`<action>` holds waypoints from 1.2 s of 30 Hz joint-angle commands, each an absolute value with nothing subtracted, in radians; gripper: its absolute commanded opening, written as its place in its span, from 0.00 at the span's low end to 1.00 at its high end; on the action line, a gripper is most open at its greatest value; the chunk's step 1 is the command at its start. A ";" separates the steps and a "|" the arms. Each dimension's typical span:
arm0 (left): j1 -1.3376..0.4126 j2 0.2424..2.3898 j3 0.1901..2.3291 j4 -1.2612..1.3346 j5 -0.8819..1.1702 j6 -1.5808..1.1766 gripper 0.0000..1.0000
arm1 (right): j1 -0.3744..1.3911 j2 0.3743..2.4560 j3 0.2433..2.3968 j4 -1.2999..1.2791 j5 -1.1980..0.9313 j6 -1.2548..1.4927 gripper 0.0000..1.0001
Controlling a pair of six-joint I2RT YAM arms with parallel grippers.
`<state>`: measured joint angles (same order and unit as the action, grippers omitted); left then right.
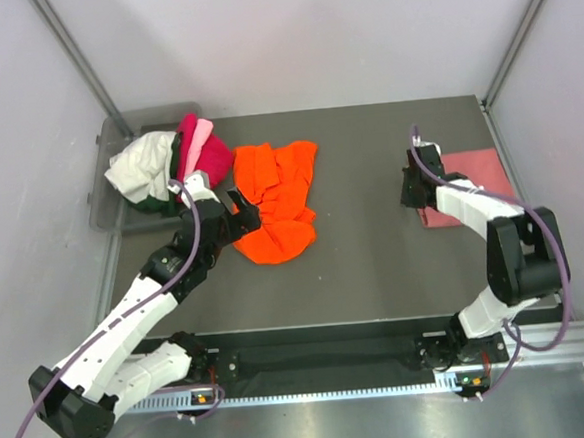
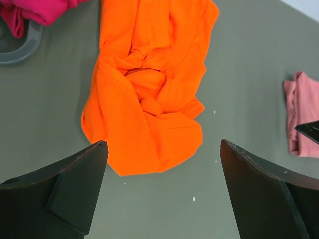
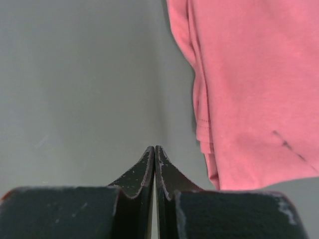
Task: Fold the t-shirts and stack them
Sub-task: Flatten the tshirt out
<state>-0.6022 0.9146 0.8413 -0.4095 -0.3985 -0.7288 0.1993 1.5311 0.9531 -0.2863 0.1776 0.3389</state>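
Observation:
A crumpled bright orange t-shirt (image 1: 277, 202) (image 2: 149, 89) lies left of the table's middle. My left gripper (image 1: 239, 209) (image 2: 163, 149) hovers at its near-left edge, open, with nothing between its fingers. A folded salmon-pink t-shirt (image 1: 470, 182) (image 3: 249, 89) (image 2: 302, 119) lies flat at the right. My right gripper (image 1: 413, 185) (image 3: 155, 149) is shut and empty, just left of that shirt's edge. Magenta (image 1: 205, 157), light pink (image 1: 196, 137), white (image 1: 144, 165) and dark green (image 1: 150, 201) t-shirts are heaped at the back left.
The heap rests in a grey plastic bin (image 1: 104, 207) at the table's back left corner; its rim (image 2: 25, 47) shows in the left wrist view. Metal frame posts (image 1: 75, 54) and pale walls enclose the table on the left, right and back.

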 commanded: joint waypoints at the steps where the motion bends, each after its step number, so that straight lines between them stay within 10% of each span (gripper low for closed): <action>1: -0.600 0.934 0.844 -0.354 -0.385 -0.666 0.99 | 0.166 1.607 1.038 -0.365 0.141 0.310 0.00; 27: -0.600 1.117 0.793 -0.241 -0.448 -0.565 0.96 | -0.074 1.698 1.115 -0.428 0.235 0.368 0.00; 30: -0.601 1.155 0.793 -0.252 -0.445 -0.580 0.94 | -0.043 1.614 1.068 -0.368 0.105 0.322 0.11; 33: -0.600 1.180 0.762 -0.198 -0.446 -0.562 0.93 | -0.008 1.493 0.974 -0.267 -0.062 0.296 0.48; 36: -0.600 1.218 0.752 -0.172 -0.466 -0.557 0.89 | 0.046 1.448 0.930 -0.235 -0.135 0.296 0.53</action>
<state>-0.6022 1.1961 0.7639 -0.2630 -0.4335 -0.5793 0.0063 1.5173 0.9649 -0.3283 0.0116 0.3191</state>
